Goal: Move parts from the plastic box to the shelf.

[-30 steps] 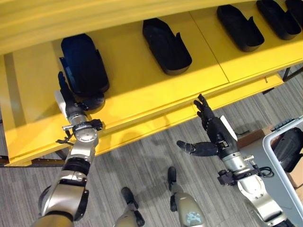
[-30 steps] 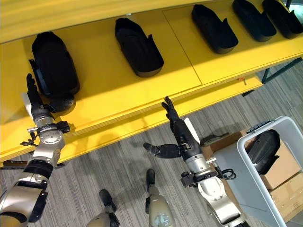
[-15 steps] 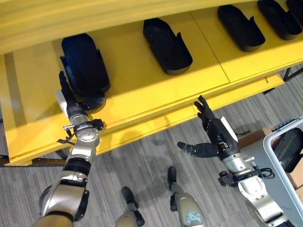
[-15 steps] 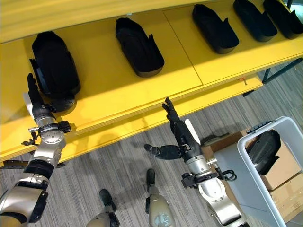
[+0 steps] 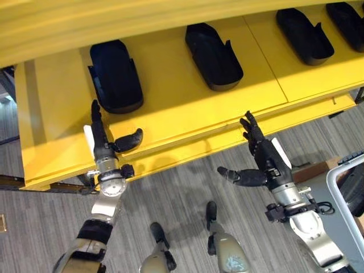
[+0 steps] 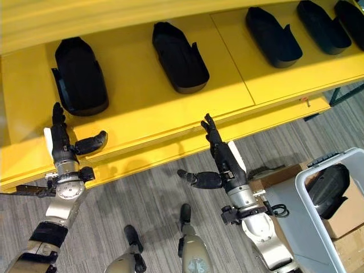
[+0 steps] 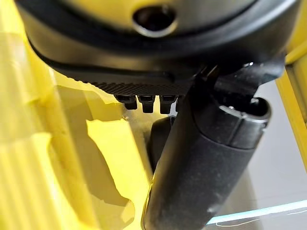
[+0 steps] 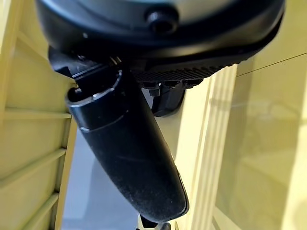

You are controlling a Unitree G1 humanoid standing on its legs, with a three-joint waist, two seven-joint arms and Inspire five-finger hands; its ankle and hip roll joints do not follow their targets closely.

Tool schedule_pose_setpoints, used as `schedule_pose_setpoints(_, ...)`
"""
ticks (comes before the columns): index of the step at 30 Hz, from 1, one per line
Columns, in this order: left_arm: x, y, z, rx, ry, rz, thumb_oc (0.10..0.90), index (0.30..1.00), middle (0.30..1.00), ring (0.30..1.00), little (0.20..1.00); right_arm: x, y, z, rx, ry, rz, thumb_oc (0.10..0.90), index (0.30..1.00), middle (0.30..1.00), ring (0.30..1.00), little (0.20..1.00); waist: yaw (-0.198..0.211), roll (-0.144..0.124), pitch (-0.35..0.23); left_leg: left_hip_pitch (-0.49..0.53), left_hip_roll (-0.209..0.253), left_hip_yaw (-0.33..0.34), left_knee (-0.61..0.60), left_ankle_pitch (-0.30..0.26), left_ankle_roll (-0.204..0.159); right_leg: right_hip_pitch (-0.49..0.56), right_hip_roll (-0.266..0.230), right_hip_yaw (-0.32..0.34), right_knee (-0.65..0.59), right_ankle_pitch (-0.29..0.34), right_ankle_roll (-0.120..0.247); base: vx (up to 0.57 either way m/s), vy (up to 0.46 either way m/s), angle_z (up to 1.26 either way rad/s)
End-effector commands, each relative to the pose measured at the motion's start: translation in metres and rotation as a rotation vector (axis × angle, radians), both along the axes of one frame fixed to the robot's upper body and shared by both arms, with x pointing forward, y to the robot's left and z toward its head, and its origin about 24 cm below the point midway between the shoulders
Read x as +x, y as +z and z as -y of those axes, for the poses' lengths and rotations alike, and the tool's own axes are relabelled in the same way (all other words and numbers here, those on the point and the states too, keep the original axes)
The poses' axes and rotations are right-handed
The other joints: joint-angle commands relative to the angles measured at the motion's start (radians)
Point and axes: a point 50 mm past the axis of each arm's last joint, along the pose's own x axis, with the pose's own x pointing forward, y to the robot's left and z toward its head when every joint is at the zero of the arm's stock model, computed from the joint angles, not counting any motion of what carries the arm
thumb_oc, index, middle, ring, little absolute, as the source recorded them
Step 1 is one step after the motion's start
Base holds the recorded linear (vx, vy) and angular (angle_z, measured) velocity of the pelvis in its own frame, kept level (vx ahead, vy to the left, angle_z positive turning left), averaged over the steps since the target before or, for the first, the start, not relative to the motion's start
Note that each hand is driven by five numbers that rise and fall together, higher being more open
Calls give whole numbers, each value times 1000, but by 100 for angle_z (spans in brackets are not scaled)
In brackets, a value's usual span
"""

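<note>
Two head cameras look down at the same yellow shelf (image 5: 170,108). Each wrist camera sits very close behind its robot hand.

Black moulded plastic parts lie in a row on the yellow shelf (image 5: 170,96), well apart: leftmost part (image 5: 115,75), next part (image 5: 213,48). Another black part (image 6: 327,190) sits inside the pale grey plastic box (image 6: 310,227).

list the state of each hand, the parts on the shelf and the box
left hand: open, empty, at the shelf's front edge
right hand: open, empty, below the shelf edge
leftmost black part: lying on the yellow shelf, released
other black parts: lying in a row
plastic box: holds one dark part
</note>
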Motion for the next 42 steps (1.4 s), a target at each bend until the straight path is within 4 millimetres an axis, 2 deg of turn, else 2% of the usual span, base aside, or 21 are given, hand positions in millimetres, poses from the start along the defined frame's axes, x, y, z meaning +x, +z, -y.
schedule_pose_setpoints(1, 3, 30, -13, 124, 40, 111, 900, 1000, 1000, 1000, 1000, -8, 53, -8, 62, 44, 300, 900, 1000, 1000, 1000, 1000, 13, -30, -70, 85, 46, -2, -4, -37, -39, -1, -127, 18, 101, -30, 117, 0, 0, 0)
schedule_pose_setpoints(4, -1, 40, -14, 221, 53, 135, 900, 1000, 1000, 1000, 1000, -7, 53, -7, 53, 34, 304, 900, 1000, 1000, 1000, 1000, 17, -25, -71, 87, 45, -5, -6, -39, -39, 0, -127, 16, 99, -31, 117, 0, 0, 0)
schedule_pose_setpoints(7, -4, 60, -17, 389, 86, 185, 900, 1000, 1000, 1000, 1000, -6, 54, -4, 38, 25, 310, 900, 1000, 1000, 1000, 1000, 20, -20, -71, 88, 45, -6, -7, -40, -39, 1, -129, 14, 100, -31, 117, 0, 0, 0)
schedule_pose_setpoints(8, -4, 60, -17, 390, 87, 185, 900, 1000, 1000, 1000, 1000, -6, 54, -4, 39, 25, 310, 900, 1000, 1000, 1000, 1000, 20, -20, -71, 89, 45, -6, -7, -40, -39, 1, -128, 14, 100, -31, 117, 0, 0, 0)
schedule_pose_setpoints(12, -11, 85, -18, 608, 142, 263, 900, 1000, 1000, 1000, 1000, -7, 55, -2, 23, 18, 318, 900, 1000, 1000, 1000, 1000, 22, -16, -71, 89, 45, -6, -7, -43, -39, 0, -127, 14, 98, -32, 119, 0, 0, 0)
schedule_pose_setpoints(13, -11, 85, -18, 609, 143, 263, 900, 1000, 1000, 1000, 1000, -7, 55, -2, 23, 18, 318, 900, 1000, 1000, 1000, 1000, 22, -16, -71, 89, 45, -6, -7, -43, -39, 0, -127, 14, 98, -32, 119, 0, 0, 0)
schedule_pose_setpoints(22, -11, 128, -6, 975, 202, 384, 900, 1000, 1000, 1000, 1000, -7, 58, -1, -2, 19, 327, 900, 1000, 1000, 1000, 1000, 14, -11, -75, 91, 43, -6, -7, -48, -39, -1, -127, 18, 97, -31, 123, 0, 0, 0)
schedule_pose_setpoints(31, -10, 137, 2, 1024, 186, 420, 900, 1000, 1000, 1000, 1000, -7, 56, -1, -4, 13, 317, 900, 1000, 1000, 1000, 1000, 9, -9, -79, 91, 42, -5, -7, -49, -39, -2, -127, 23, 93, -29, 125, 0, 0, 0)
schedule_pose_setpoints(42, 4, 125, 3, 936, 97, 333, 900, 1000, 1000, 1000, 1000, -8, 55, 0, -22, 12, 309, 900, 1000, 1000, 1000, 1000, -2, -4, -84, 93, 44, 1, -7, -44, -40, -4, -123, 27, 90, -26, 122, 0, 0, 0)
